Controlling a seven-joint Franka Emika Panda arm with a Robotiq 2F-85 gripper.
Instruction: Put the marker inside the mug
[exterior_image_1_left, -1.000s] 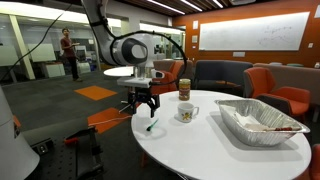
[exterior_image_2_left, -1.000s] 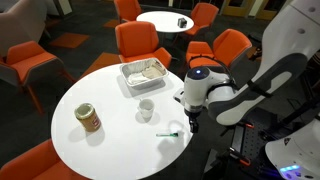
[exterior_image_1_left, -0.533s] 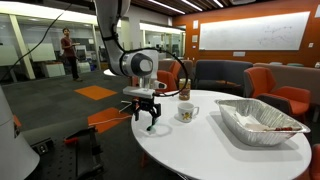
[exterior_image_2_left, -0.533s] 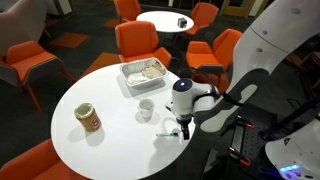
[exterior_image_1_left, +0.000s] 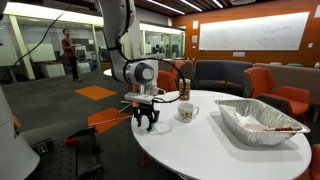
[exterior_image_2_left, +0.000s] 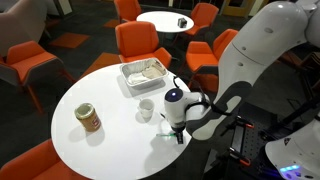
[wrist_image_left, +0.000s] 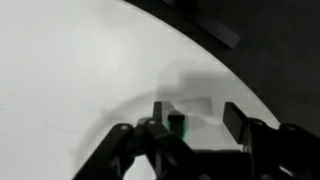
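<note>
The marker (wrist_image_left: 178, 124) is a short green stick lying on the white table (exterior_image_2_left: 100, 95). In the wrist view it sits between my jaws, close to the left finger. My gripper (wrist_image_left: 198, 118) is open and low over the table's near edge, straddling the marker, and the fingers are not closed on it. In the first exterior view the gripper (exterior_image_1_left: 148, 124) (exterior_image_2_left: 173, 134) largely hides the marker. The white mug (exterior_image_1_left: 186, 112) (exterior_image_2_left: 146, 109) stands upright a short way from the gripper, towards the table's middle.
A brownish labelled jar (exterior_image_1_left: 184, 89) (exterior_image_2_left: 89, 118) stands on the table. A large foil tray (exterior_image_1_left: 262, 128) (exterior_image_2_left: 143, 72) lies beyond the mug. Orange chairs (exterior_image_2_left: 140, 42) surround the table, and a second round table (exterior_image_2_left: 168, 20) stands behind.
The gripper has come down from above the table edge to the marker, and its open fingers now straddle it. The mug, jar and tray have not moved.
</note>
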